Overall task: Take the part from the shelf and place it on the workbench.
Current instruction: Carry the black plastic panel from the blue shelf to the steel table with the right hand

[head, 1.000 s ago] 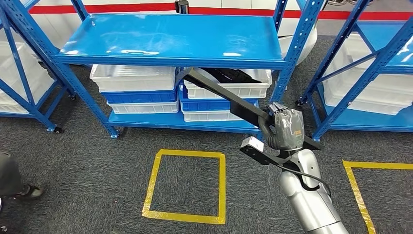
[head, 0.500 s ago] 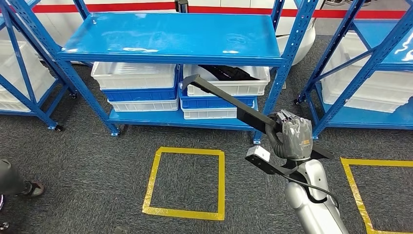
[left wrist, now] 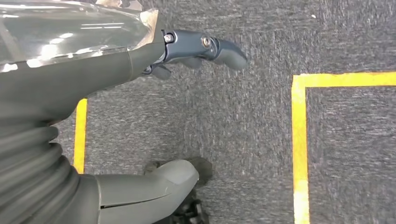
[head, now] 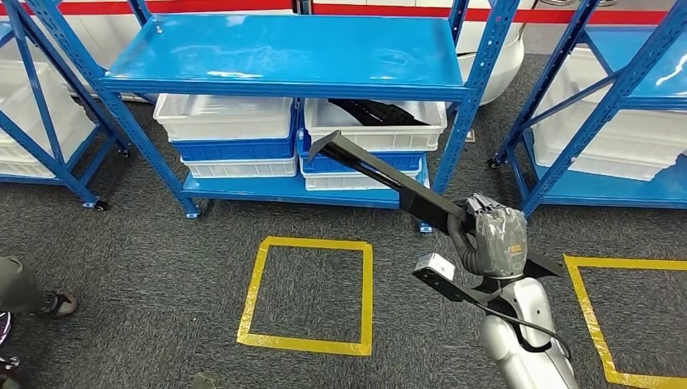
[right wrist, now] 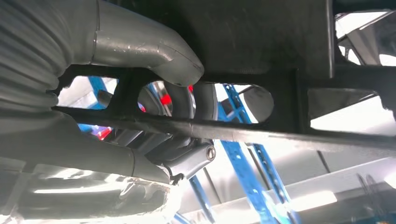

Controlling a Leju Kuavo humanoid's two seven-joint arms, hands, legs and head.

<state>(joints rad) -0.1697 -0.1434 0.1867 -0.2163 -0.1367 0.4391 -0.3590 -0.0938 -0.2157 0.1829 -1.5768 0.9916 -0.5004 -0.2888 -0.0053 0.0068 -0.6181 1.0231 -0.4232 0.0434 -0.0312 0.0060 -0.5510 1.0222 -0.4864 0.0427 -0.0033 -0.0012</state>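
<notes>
Since the earlier frames the whole scene has slid away from the camera, so the robot is backing off from the shelf, and the long black part has come clear of the white bin at the right end of the lower tier, where more dark parts lie. The part now hangs in the air in front of the shelf's right front post, its hooked far end level with the bin's front edge and its near end passing through the right hand. That hand's fingers are wrapped round the part; in the right wrist view the thumb lies over one face and the darker fingers curl under a thin bar of the frame. The left hand hangs over the carpet beside the yellow floor tape, fingers loosely apart and holding nothing.

The part looks like a stiff, slim moulded frame with cut-outs, probably light for its length but awkward: held near one end, the long free end will lever against the grip and swing wide in a turn. A hold nearer the middle, fingers through a cut-out, would steady it. The workbench is yet to be reached
</notes>
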